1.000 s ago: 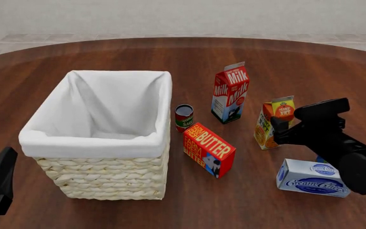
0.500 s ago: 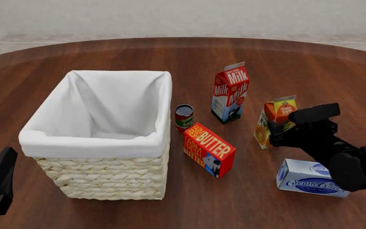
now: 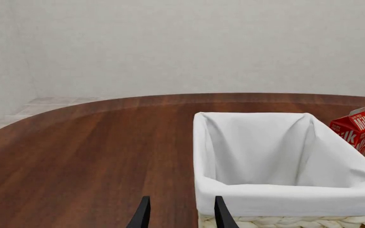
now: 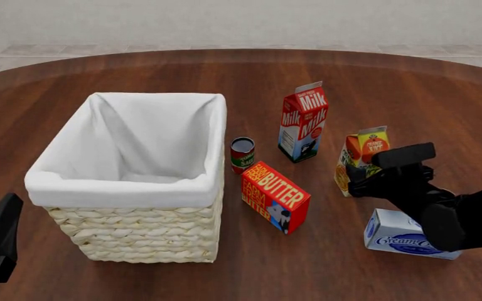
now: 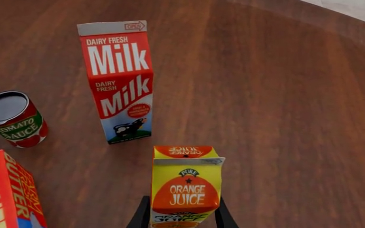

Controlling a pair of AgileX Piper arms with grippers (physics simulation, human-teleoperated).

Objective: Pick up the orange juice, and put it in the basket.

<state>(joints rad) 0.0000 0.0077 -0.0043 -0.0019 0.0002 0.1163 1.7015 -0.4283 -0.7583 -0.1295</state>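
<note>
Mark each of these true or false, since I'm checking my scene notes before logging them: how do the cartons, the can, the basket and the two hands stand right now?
1. The orange juice carton stands upright on the table. True.
2. The right hand has a finger on either side of the orange juice carton. True.
3. The milk carton lies inside the basket. False: it stands on the table beside the basket, and the liner shows nothing in it.
4. The tomato sauce can is tipped over. False: it stands upright between the basket and the milk carton.
5. The left hand holds the butter box. False: its fingers are apart with nothing between them.
</note>
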